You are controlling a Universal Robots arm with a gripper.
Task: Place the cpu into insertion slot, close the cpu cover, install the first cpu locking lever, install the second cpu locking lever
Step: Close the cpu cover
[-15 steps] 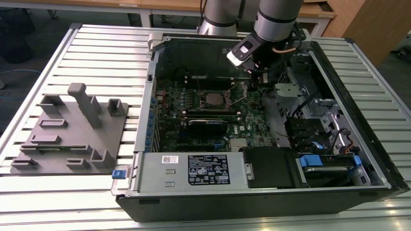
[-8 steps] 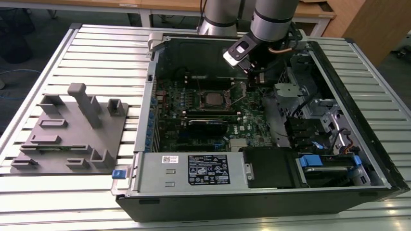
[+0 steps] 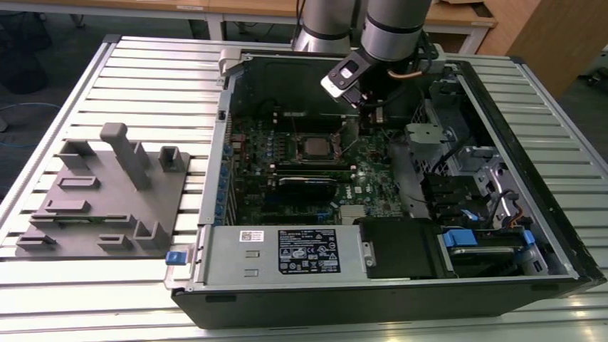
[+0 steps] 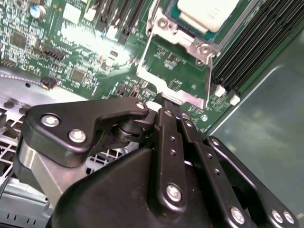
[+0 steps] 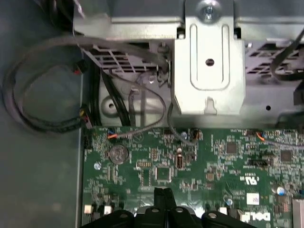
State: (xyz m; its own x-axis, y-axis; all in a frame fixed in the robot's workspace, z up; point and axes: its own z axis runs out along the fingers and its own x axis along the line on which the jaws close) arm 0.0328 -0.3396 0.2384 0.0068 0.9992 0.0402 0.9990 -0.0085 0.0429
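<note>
Claw (image 4: 164, 108) clenched at the raised cpu cover (image 4: 176, 93)'s free edge, seemingly positioned to fold it over the seated cpu (image 4: 204, 12).

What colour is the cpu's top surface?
Pale silvery grey. The cpu shows best in the second wrist view.

above cpu (image 3: 314, 147): open | cpu cover (image 4: 166, 87) raised beside | metal bracket (image 3: 428, 135) near

- We see soft, even light in the exterior view
- In the second wrist view, bright glare hits the green board (image 4: 90, 34) and the cpu (image 4: 206, 12) looks washed white
- The first wrist view looks dim and fuzzy to us
</note>
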